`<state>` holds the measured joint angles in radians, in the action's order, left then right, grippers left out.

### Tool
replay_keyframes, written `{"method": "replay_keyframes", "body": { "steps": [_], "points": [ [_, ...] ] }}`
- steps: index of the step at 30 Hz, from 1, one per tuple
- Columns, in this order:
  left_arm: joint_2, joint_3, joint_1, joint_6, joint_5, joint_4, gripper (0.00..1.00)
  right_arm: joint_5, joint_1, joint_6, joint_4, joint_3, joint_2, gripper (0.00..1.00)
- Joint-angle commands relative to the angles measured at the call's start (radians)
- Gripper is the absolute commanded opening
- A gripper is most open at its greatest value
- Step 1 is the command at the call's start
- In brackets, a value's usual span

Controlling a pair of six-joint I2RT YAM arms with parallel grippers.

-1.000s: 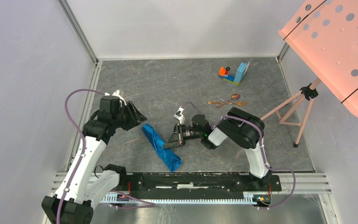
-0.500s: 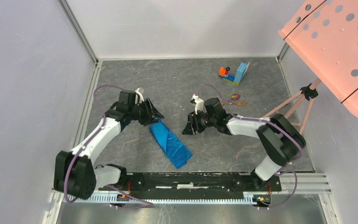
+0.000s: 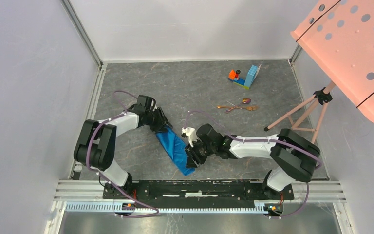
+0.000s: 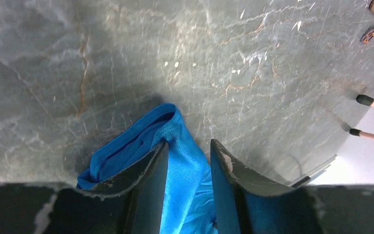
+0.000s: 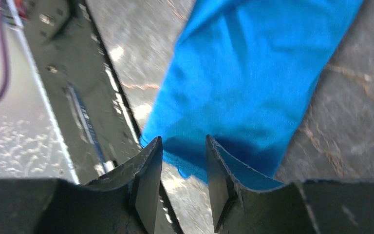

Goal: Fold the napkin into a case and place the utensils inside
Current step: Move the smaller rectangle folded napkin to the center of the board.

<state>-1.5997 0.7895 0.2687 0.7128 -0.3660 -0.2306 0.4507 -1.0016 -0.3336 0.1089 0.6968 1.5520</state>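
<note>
The left gripper [image 4: 187,168] has its jaws a moderate way apart, straddling one end of the napkin [image 4: 177,129]. Bright blue cloth fills the whole gap between its fingers [image 4: 148,187], but whether they pinch it cannot be told. Just past those fingertips the cloth ends in a rounded, layered fold lying on the grey marbled table [image 4: 126,58]. From there the napkin runs away from this gripper as a narrow oblong strip, slanting toward the arms' bases. At its other end is the right gripper [image 5: 182,165], whose jaws are parted by a similar narrow gap and hold nothing. The strip's end edge crosses the gap between the fingertips, with bare table showing below it, and the rest of the strip spreads out ahead of the fingers. Off to one side of this gripper lies the black rail [image 5: 73,83] at the table's near edge. The utensils [image 3: 237,107] lie together well apart from both grippers, behind the right gripper's wrist and toward the far right of the table. Farther out in that direction stands an orange-and-blue toy block piece [image 3: 246,77]. A pink tripod stand [image 3: 304,117] carrying a perforated pink panel [image 3: 355,44] is at the table's right edge.
</note>
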Motion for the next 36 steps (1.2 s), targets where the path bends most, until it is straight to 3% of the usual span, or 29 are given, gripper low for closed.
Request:
{"method": "replay_keyframes", "body": {
  "steps": [1,6,12,17,22,25,28,32,36],
  "points": [
    [-0.057,0.039,0.004,-0.094,0.132,0.003,0.45,-0.084,-0.001,0.074,-0.056,-0.003,0.003,0.44],
    [0.1,0.029,0.045,-0.107,0.159,-0.045,0.53,-0.117,0.003,0.106,-0.155,0.062,-0.078,0.59],
    [0.346,0.014,0.061,-0.092,0.22,-0.183,0.59,-0.065,-0.057,0.093,-0.17,0.137,-0.04,0.61],
    [0.486,0.022,0.052,-0.072,0.282,-0.267,0.65,-0.055,-0.152,-0.011,-0.116,0.214,0.086,0.49],
    [0.501,0.049,0.044,-0.083,0.28,-0.297,0.69,-0.128,-0.191,-0.041,-0.115,0.203,0.159,0.43],
    [0.485,0.06,0.044,-0.085,0.258,-0.288,0.7,-0.265,-0.181,-0.023,-0.162,0.141,0.118,0.44],
    [0.451,0.06,0.043,-0.084,0.181,-0.246,0.7,-0.325,-0.086,-0.016,-0.153,0.037,0.049,0.45],
    [0.371,0.065,0.055,-0.072,0.058,-0.181,0.71,-0.408,0.158,0.049,-0.116,-0.027,0.018,0.48],
    [0.323,0.088,0.102,-0.056,0.07,-0.162,0.71,-0.241,0.312,0.108,-0.072,0.102,0.068,0.55]
  ]
}}
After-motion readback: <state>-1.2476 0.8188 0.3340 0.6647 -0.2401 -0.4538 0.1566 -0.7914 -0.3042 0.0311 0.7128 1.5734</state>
